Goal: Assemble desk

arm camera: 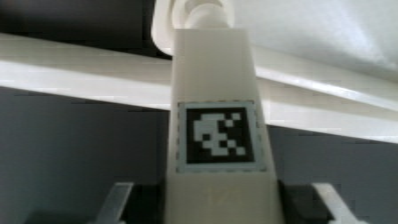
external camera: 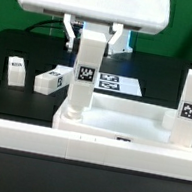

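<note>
Black table point(external camera: 26, 50); end effector point(external camera: 94, 38) clamps upright leg point(external camera: 83, 87) at tabletop point(external camera: 127, 138) corner

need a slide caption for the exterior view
Gripper holds a tagged leg upright at a corner of the rimmed tabletop; another leg stands at a second corner.

Smooth, seemingly matt white plastic leg point(external camera: 82, 87)
</note>
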Robot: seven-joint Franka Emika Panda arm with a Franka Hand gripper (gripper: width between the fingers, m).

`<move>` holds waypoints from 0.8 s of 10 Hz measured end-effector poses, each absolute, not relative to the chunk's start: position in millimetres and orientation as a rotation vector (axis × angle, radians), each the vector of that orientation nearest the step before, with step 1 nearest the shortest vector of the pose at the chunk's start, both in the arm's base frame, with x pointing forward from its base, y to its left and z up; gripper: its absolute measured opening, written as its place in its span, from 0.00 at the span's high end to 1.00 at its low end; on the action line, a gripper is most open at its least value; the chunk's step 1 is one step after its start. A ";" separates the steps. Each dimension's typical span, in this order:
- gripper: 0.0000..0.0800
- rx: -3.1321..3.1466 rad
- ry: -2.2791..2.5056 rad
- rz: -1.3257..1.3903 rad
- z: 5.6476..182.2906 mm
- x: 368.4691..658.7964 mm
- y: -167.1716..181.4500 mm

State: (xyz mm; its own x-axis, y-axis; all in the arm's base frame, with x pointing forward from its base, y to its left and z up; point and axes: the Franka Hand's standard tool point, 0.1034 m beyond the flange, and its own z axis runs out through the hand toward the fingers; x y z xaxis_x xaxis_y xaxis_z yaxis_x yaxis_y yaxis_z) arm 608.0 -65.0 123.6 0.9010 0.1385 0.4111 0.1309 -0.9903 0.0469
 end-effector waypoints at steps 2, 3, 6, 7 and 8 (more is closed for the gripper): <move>0.64 3.046 0.214 0.657 122.0 607.5 -65.8; 0.64 3.047 0.212 0.653 120.7 607.0 -66.4; 0.64 3.045 0.210 0.647 114.7 605.5 -67.0; 0.64 3.041 0.209 0.651 113.7 605.8 -67.7; 0.64 3.034 0.207 0.659 112.9 606.0 -68.6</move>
State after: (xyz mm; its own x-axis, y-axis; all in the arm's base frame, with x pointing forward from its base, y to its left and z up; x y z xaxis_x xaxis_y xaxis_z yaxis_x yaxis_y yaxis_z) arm 606.0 -68.6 112.9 0.9015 0.1362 0.4109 0.1233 -0.9907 0.0578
